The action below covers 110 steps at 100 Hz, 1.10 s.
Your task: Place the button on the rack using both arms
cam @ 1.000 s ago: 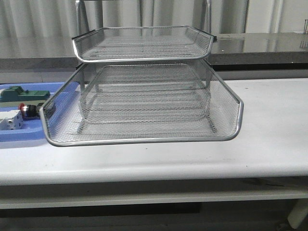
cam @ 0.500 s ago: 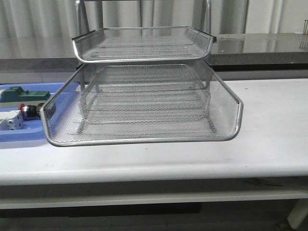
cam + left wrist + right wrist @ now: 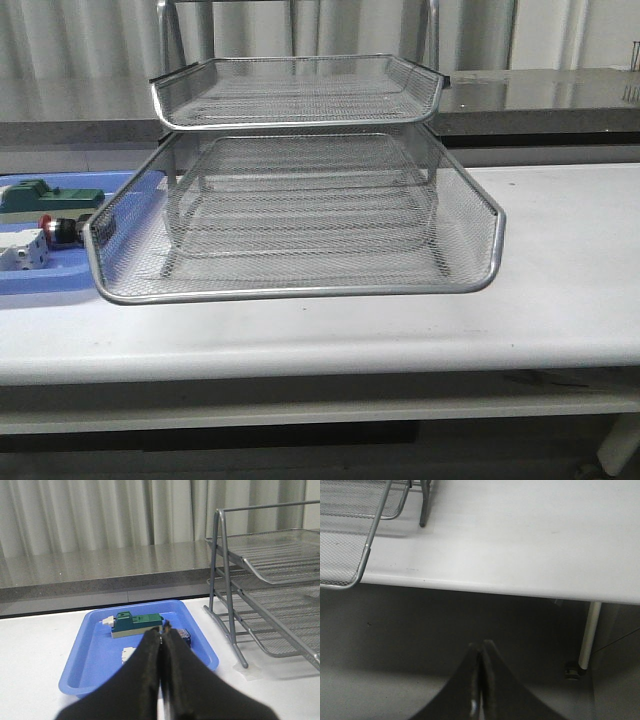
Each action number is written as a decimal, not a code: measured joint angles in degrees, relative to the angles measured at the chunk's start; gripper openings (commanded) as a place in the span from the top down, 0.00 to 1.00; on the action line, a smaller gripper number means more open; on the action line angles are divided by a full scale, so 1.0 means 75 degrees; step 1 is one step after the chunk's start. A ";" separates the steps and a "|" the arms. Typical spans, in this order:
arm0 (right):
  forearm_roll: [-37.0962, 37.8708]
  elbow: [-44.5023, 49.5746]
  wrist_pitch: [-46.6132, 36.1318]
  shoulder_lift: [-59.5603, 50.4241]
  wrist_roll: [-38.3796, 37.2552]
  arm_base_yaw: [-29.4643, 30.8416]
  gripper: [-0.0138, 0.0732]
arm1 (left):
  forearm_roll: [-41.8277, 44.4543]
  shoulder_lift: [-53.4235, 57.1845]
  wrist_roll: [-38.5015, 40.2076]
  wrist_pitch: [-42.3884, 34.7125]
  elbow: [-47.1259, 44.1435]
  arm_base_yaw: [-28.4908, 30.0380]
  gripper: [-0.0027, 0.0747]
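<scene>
1. The rack [image 3: 300, 190] stands at the centre of the white counter [image 3: 560, 290], its wire-mesh tiers empty and its lowest tier reaching toward the near edge.
2. At 9 o'clock from the rack lies a blue tray [image 3: 40, 280], just beside the rack's lowest tier.
3. The button [image 3: 60, 230] lies on its side in that tray, red cap pointing away from the rack, close to the mesh wall.
4. A green-and-grey block [image 3: 45, 196] sits at 12 o'clock of the button; a white part [image 3: 22, 256] sits at 7 o'clock.
5. The left gripper [image 3: 161, 637] is held level in front of the tray's near end, jaws pressed together, holding nothing.
6. The right gripper [image 3: 481, 647] hangs off the counter's front edge above the floor, jaws pressed together, empty.
</scene>
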<state>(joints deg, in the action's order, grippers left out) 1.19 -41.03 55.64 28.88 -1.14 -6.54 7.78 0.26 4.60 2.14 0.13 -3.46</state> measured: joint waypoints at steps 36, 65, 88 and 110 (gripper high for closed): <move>0.0000 0.0000 0.0021 0.0000 0.0000 0.0000 0.92 | 0.0000 0.0000 0.0000 0.0000 0.0000 0.0000 0.99; 0.0000 0.0000 0.0037 0.0000 0.0000 0.0000 0.92 | 0.0000 0.0000 0.0000 0.0000 0.0000 0.0000 0.99; 0.0000 0.0000 0.0040 0.0000 -0.0015 0.0000 0.92 | 0.0000 0.0000 0.0000 -0.0017 0.0000 0.0000 0.99; 0.0000 0.0000 0.0054 0.0000 -0.0015 0.0000 0.92 | -0.0355 0.0000 0.0000 -0.0285 0.0000 0.0000 0.99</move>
<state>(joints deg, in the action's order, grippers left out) 1.19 -41.03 56.04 28.88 -1.25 -6.54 5.12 0.26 4.60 0.00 0.13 -3.46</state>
